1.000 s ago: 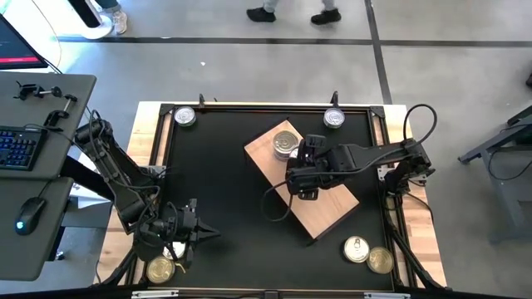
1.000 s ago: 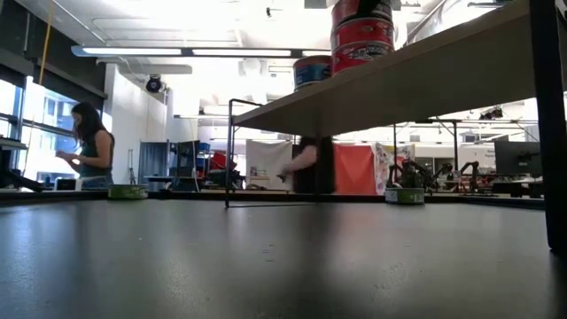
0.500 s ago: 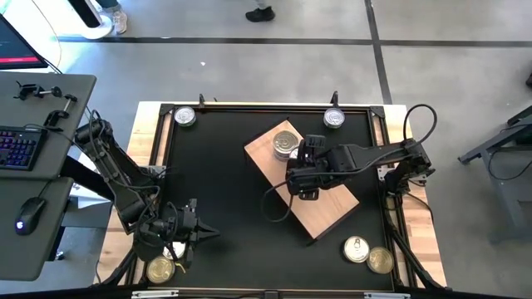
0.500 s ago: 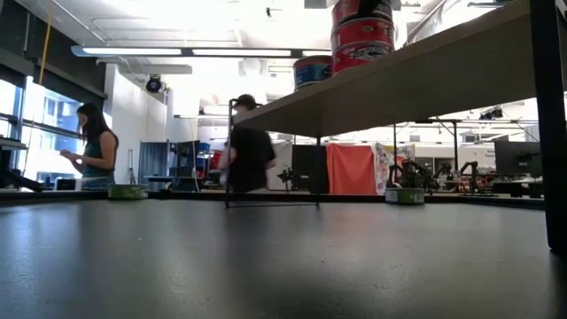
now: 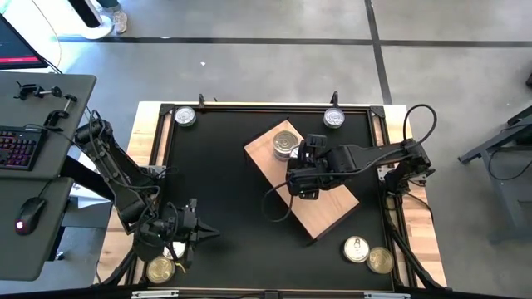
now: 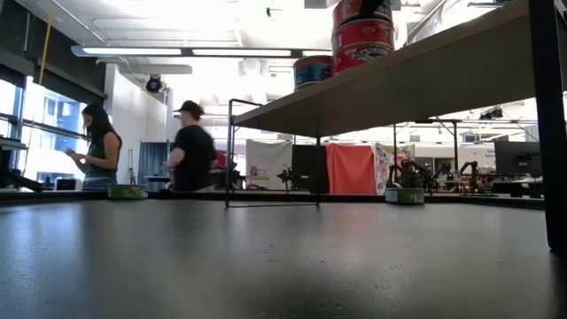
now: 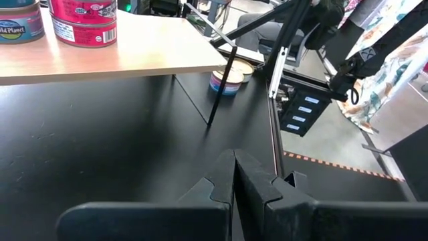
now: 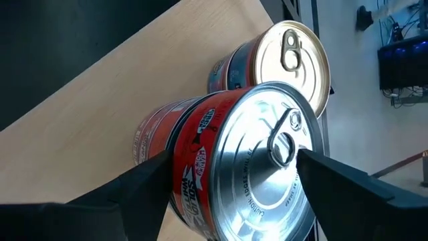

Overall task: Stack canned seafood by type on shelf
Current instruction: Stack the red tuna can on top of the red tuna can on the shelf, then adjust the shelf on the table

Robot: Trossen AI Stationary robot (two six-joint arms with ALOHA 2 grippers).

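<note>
The shelf [image 5: 324, 208] is a light-brown board on thin black legs, standing askew mid-table. On it is a stack of red- and pink-labelled tins [image 6: 361, 40], with a blue-labelled gold-lidded tin [image 8: 281, 60] beside it. My right gripper [image 8: 234, 174] is at the stack's top tin [image 8: 261, 147], which has a silver pull-tab lid. My left gripper [image 7: 234, 181] is shut and touches nothing, near the table's near left corner [image 5: 199, 232]. Loose tins sit on the table at the far left [image 5: 184, 117], far right [image 5: 333, 119], near right [image 5: 357, 248] and near left [image 5: 160, 269]. My right gripper is open at the top red-labelled tin, which is not pinched between the two fingers [image 8: 144, 181]. They come slanting down from above and from the table's right. The tin sits upright on the pink-labelled tin [image 8: 150, 130] beneath it.
A second near-right tin [image 5: 381, 261] lies next to the first. The shelf's black leg [image 7: 221, 87] stands on the black table in front of my left gripper. Wooden rails frame the table [image 5: 163, 133]. A desk with keyboard is at left; people stand in the room behind [image 6: 190, 146].
Neither arm nor any tin has moved. A person in the room behind has walked across toward the left of the low view.
</note>
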